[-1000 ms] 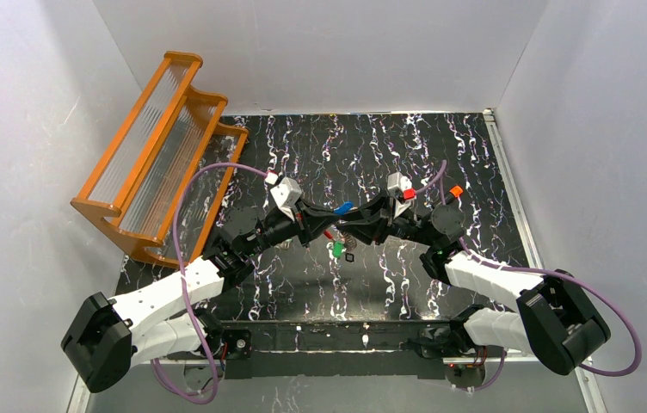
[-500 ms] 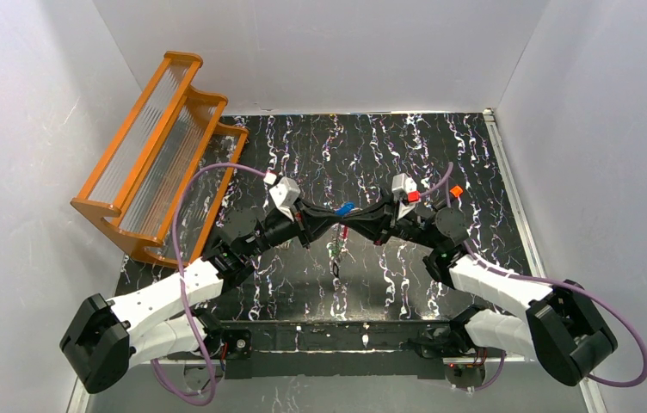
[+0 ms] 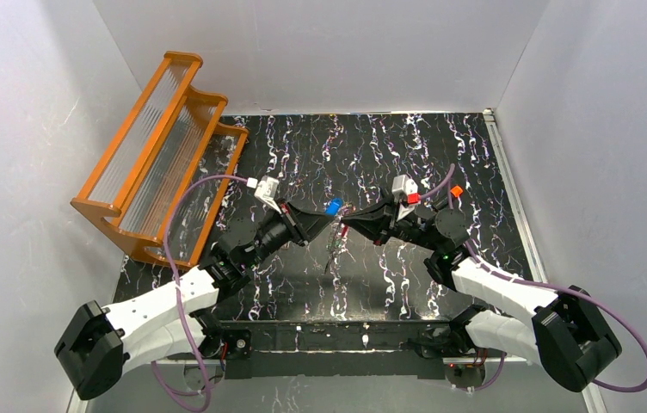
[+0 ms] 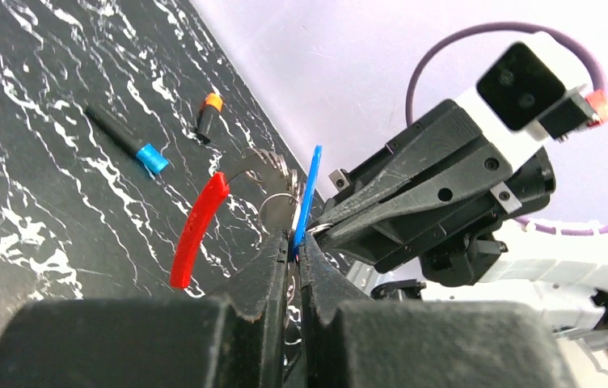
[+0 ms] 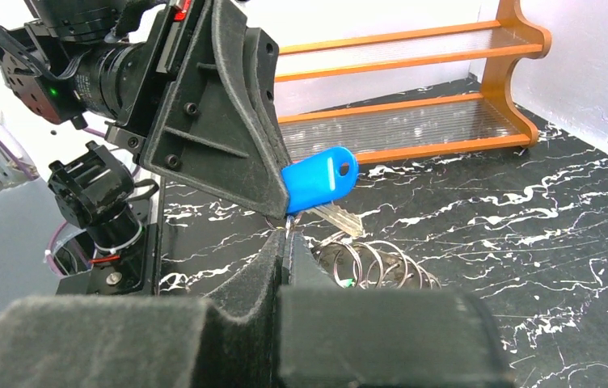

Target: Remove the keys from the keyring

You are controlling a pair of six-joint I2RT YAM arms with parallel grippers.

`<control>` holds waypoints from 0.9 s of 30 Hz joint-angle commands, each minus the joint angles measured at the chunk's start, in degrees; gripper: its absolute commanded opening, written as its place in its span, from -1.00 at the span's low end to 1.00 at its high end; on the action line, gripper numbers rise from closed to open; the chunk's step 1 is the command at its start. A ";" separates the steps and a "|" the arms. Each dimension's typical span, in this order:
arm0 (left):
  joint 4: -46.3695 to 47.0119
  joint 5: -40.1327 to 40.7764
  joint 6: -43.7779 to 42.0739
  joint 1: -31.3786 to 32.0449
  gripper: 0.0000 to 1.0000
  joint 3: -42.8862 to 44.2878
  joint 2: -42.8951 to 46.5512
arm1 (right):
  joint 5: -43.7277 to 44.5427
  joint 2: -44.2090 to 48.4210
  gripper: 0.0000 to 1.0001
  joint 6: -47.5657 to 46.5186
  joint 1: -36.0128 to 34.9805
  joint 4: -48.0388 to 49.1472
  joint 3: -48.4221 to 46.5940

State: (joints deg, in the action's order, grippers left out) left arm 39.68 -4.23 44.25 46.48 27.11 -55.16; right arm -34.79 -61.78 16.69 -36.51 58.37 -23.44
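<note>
My left gripper (image 4: 292,241) pinches one blue key (image 4: 309,190); right gripper (image 5: 285,236) closed on keyring (image 5: 373,263); one red key (image 4: 196,230) dangling.

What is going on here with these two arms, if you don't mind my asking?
The two arms meet tip to tip over the middle of the table. The left gripper is shut on the blue key. The right gripper is shut on what looks like part of the keyring, whose loops hang just below along with a red key. No key looks freed yet.
</note>
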 commanded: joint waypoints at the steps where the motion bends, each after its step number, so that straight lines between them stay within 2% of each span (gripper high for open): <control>1: -7.81 10.34 8.65 -1.74 -1.00 1.31 -1.43 | 2.28 2.50 -0.97 -0.80 0.66 6.19 0.15; 6: -12.42 13.84 15.74 -1.74 -0.99 -0.12 -0.98 | 3.32 2.86 -0.97 -1.36 0.68 7.31 0.51; 8: -15.33 13.96 17.53 -1.74 -0.89 0.37 -1.28 | 3.73 2.59 -0.97 -1.37 0.68 8.49 0.95; 10: -16.84 12.91 18.55 -1.70 -0.71 0.97 -2.30 | 3.88 2.28 -0.97 -1.38 0.70 9.04 1.11; 14: -21.56 12.89 19.51 -1.74 -0.14 2.40 -3.71 | 4.06 1.58 -0.97 -1.22 0.62 9.95 1.24; 17: -23.11 13.83 17.72 -1.72 0.13 2.99 -3.29 | 4.58 1.66 -0.97 -1.60 0.66 10.01 1.67; 21: -24.75 14.51 11.49 -2.15 0.29 4.85 -1.60 | 4.98 1.49 -0.97 -2.02 0.73 10.01 2.28; 27: -25.29 12.18 -12.50 -2.36 0.50 10.08 0.81 | 3.16 1.35 -0.97 -2.18 0.81 9.18 2.35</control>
State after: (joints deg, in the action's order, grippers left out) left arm 14.85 8.14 50.11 44.53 32.08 -57.30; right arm -31.24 -61.47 15.62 -35.97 63.24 -20.88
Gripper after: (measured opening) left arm 0.733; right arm 0.031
